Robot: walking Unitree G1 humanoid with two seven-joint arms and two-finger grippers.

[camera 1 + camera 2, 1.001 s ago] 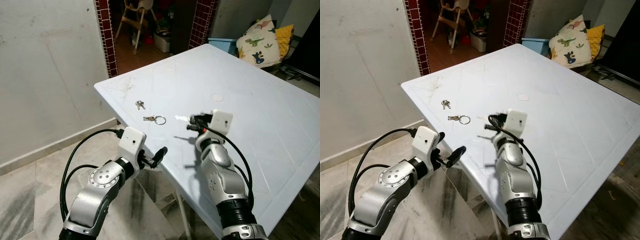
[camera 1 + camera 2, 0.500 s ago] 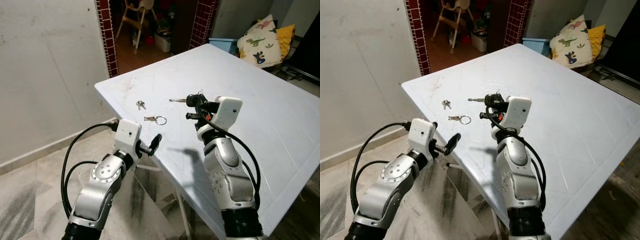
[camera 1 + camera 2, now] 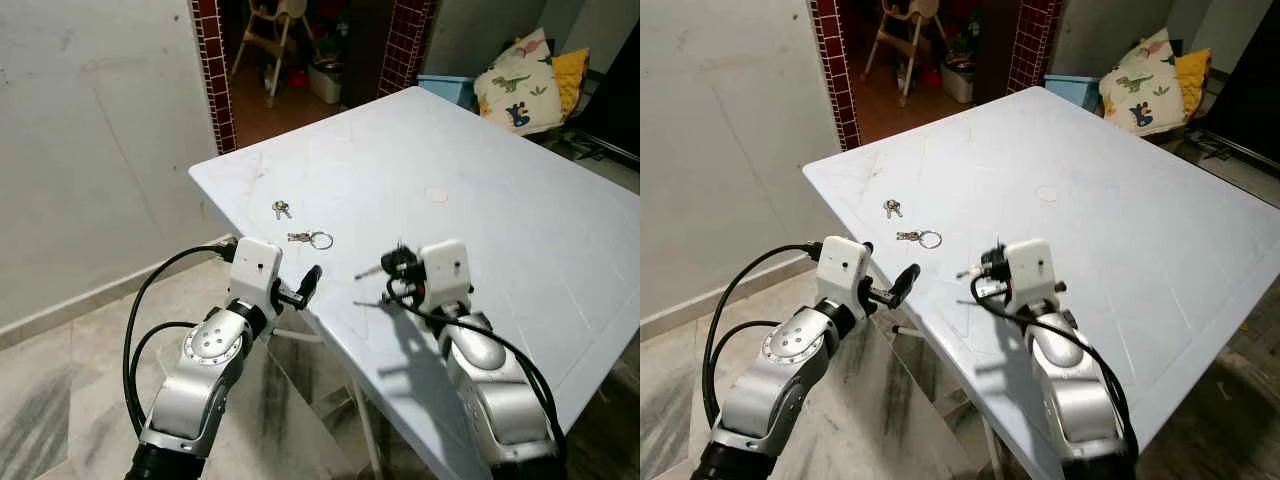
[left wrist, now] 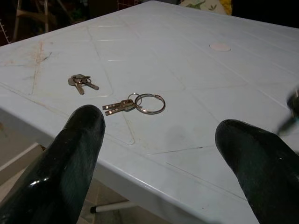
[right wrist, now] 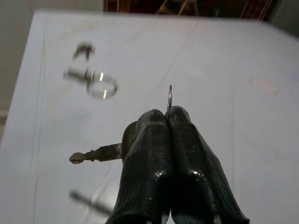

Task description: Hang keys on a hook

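Right end effector [image 5: 168, 116] pressed together, pinching key ring with key [image 5: 96, 153] dangling, long axis sideways across fingers, above counter [image 3: 520, 200]. Left end effector [image 4: 159, 140] spread, off counter edge, ringed keys [image 4: 135, 103] ahead, nearer it. Hook unseen.

Held key [image 5: 96, 153] ring mostly hidden

We see a pale blue-white table [image 3: 520, 230], silvery keys [image 3: 310, 238], black fingers [image 4: 77, 154], dark red brick tiles [image 3: 210, 70], a dinosaur-print cushion [image 3: 512, 88].
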